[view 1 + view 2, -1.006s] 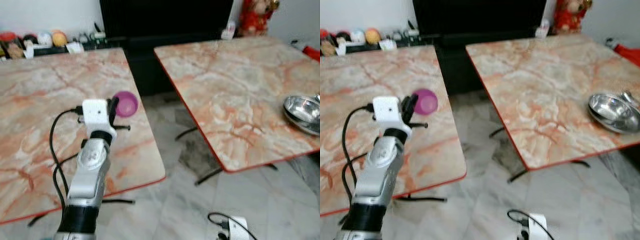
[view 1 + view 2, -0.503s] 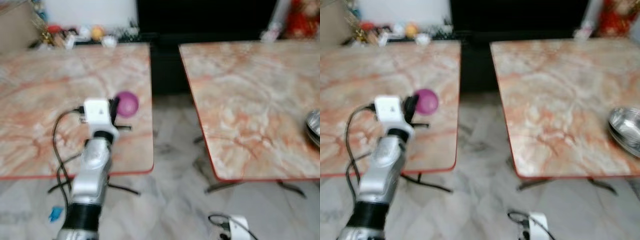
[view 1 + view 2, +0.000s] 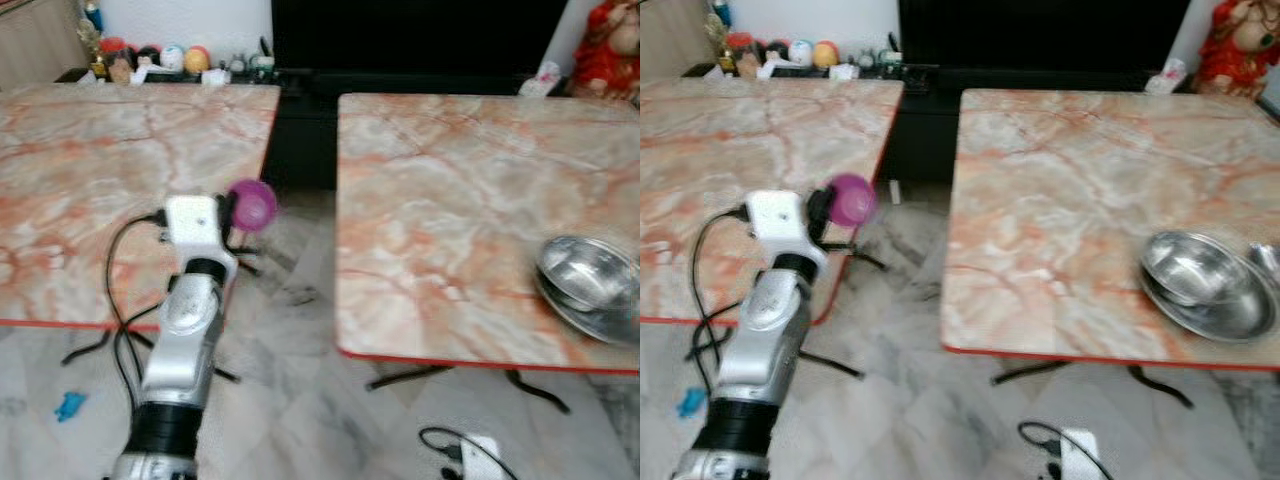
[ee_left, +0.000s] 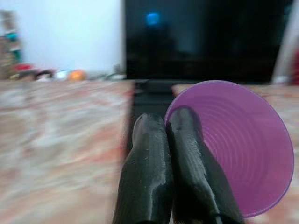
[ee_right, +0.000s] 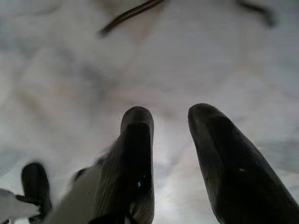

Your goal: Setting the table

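1. The left gripper (image 4: 170,135) is pinching the rim of one purple plastic cup (image 3: 251,204), ridged inside, over the gap between two marble-patterned tables (image 3: 420,200).
2. Steel bowls (image 3: 1205,282) are sitting stacked on the right table's near right; their count is unclear.
3. The right gripper (image 5: 170,123) is hanging over the floor, fingers spread.

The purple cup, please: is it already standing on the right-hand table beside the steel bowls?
No, the purple cup is pinched in the left tool, held up over the gap between the tables.
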You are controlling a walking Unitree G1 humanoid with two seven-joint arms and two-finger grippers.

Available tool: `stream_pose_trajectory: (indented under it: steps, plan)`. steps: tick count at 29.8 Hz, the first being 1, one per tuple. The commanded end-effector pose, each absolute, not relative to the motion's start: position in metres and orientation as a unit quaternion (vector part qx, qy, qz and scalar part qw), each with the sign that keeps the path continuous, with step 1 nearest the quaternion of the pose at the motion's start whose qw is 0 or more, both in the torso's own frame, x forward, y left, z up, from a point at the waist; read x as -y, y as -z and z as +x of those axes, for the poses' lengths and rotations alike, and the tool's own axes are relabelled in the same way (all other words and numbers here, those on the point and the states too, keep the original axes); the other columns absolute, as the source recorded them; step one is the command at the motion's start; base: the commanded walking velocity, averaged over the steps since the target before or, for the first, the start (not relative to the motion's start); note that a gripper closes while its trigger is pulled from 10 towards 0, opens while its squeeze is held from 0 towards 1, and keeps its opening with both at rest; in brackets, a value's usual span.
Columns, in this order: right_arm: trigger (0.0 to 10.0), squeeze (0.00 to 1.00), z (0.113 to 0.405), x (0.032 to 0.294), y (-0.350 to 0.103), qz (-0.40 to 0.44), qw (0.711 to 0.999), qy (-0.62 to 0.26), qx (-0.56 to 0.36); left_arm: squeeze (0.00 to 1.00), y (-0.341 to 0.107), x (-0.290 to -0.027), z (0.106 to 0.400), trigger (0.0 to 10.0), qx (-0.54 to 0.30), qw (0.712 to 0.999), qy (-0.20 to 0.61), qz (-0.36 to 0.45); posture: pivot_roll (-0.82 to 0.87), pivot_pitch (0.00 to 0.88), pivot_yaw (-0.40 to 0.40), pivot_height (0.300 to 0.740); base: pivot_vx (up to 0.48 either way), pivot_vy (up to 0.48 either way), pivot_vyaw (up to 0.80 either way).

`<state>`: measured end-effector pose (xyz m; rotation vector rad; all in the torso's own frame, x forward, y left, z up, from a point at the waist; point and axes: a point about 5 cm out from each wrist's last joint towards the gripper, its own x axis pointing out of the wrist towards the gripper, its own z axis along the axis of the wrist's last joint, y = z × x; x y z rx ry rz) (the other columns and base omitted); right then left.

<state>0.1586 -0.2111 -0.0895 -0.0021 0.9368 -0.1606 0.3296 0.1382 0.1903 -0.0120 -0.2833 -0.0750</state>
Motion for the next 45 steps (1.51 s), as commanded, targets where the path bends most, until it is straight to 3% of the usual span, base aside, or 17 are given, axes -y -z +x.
stream_pose_trajectory:
  steps: [1,27,45]
  plan:
    - [10.0,0.00,0.157,0.204,0.092,0.010,0.888,0.074,-0.454,0.00,-0.191,-0.148,0.330,10.0,0.144,0.989,0.024,0.002,0.09,0.000,-0.006,0.740,0.000,-0.472,0.00]
    - [10.0,0.00,0.158,0.204,0.091,0.014,0.888,0.080,-0.452,0.00,-0.189,-0.152,0.330,10.0,0.127,0.990,0.047,0.030,0.09,0.000,-0.002,0.740,0.000,-0.471,0.00]
    - [10.0,0.00,0.158,0.204,0.091,0.013,0.888,0.077,-0.453,0.00,-0.186,-0.159,0.331,10.0,0.110,0.992,0.064,0.027,0.10,0.000,-0.006,0.740,0.000,0.000,0.00]
